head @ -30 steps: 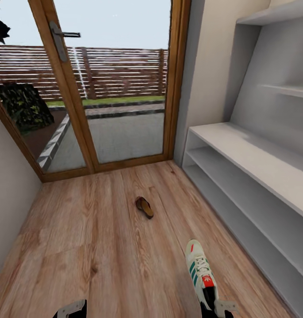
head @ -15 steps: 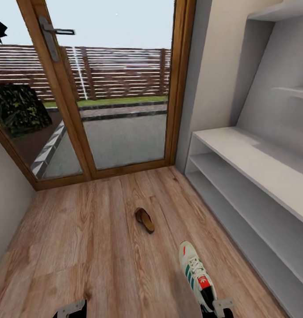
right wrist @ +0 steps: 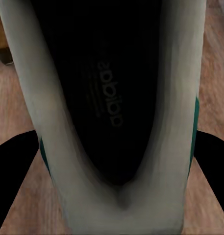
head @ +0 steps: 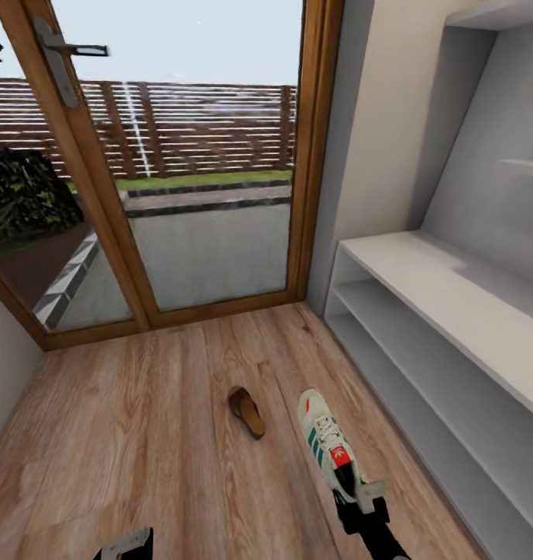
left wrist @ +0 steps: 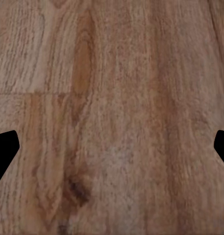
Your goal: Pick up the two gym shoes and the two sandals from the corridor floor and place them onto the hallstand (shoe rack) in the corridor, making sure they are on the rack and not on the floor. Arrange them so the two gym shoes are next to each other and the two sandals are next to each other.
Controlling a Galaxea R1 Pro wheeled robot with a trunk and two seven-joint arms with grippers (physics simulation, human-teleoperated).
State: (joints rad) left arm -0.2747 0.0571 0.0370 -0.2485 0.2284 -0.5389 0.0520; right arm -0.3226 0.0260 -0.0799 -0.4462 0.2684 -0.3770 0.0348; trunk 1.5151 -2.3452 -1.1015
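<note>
1. A cream-white low sneaker with green side stripes (head: 327, 449) is gripped at the heel by the right gripper (head: 363, 498), above the light brown wood-plank floor (head: 142, 435).
2. Its dark insole (right wrist: 104, 93) is revealed in the right wrist view.
3. A brown open sandal (head: 247, 411) lies on the floor, just beside it.
4. The pale grey-white shoe rack (head: 453, 311) holds no shoes on its visible shelves.
5. The left gripper (left wrist: 112, 149) is spread open over planks.
</note>
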